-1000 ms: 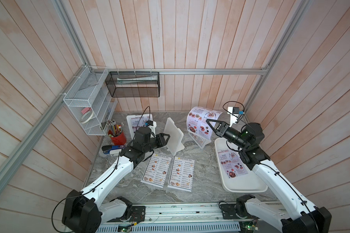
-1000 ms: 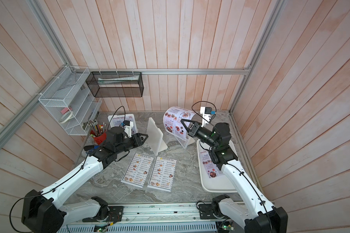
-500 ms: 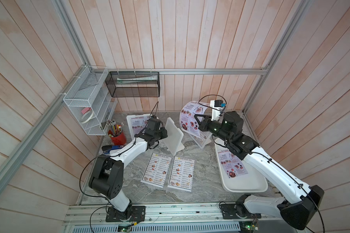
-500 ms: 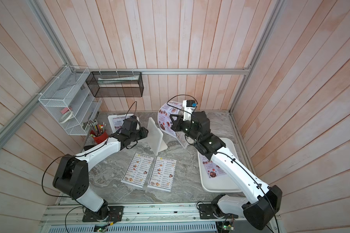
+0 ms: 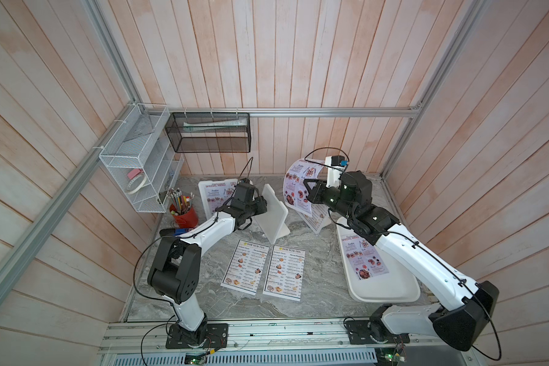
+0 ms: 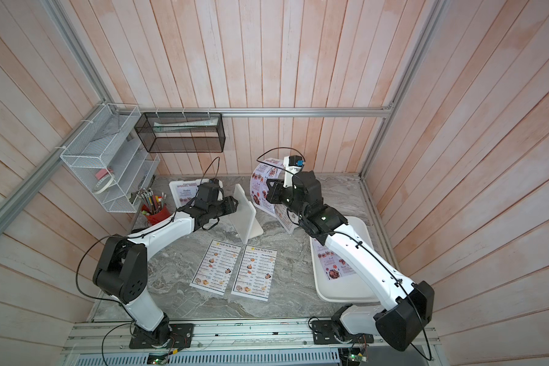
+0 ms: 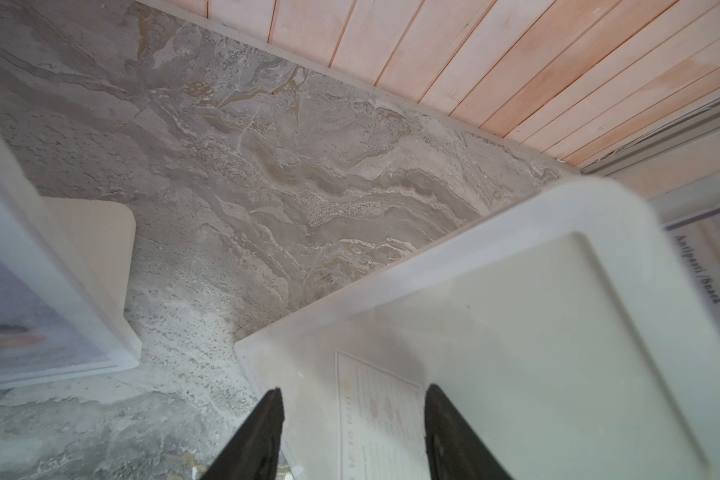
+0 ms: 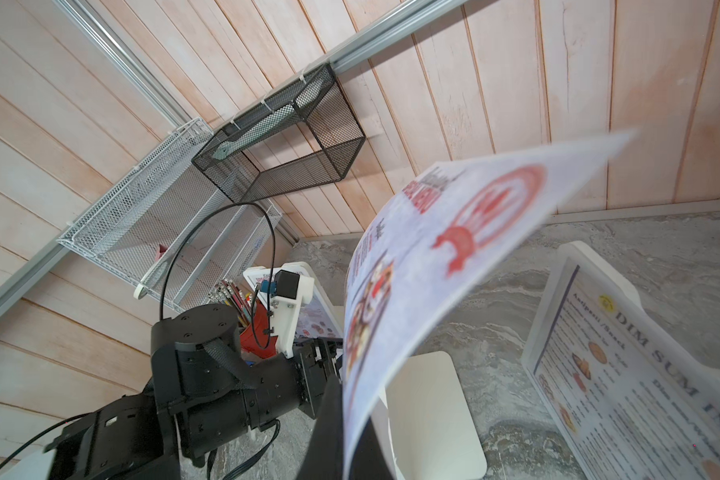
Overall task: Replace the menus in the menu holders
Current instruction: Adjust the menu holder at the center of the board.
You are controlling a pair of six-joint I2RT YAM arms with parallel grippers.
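The lilac menu (image 5: 298, 187) hangs curled in the air, clamped at one edge between the right fingers (image 8: 327, 419). It is just above the right holder (image 5: 318, 221), which carries a DIM SUM INN sheet (image 8: 624, 374). The middle holder (image 5: 274, 212) stands empty on the tabletop (image 5: 317, 285). The left fingers (image 7: 267, 432) are apart, close to its face; whether they touch it cannot be told. The left holder (image 5: 214, 193), at the back, shows a SPECIAL MENU sheet. Two white menus (image 5: 246, 269) (image 5: 284, 272) lie flat side by side before the middle holder. At the right, a tray (image 5: 390, 293) holds another lilac sheet (image 5: 365, 260). A red pencil cup (image 5: 184, 212) stands at the left.
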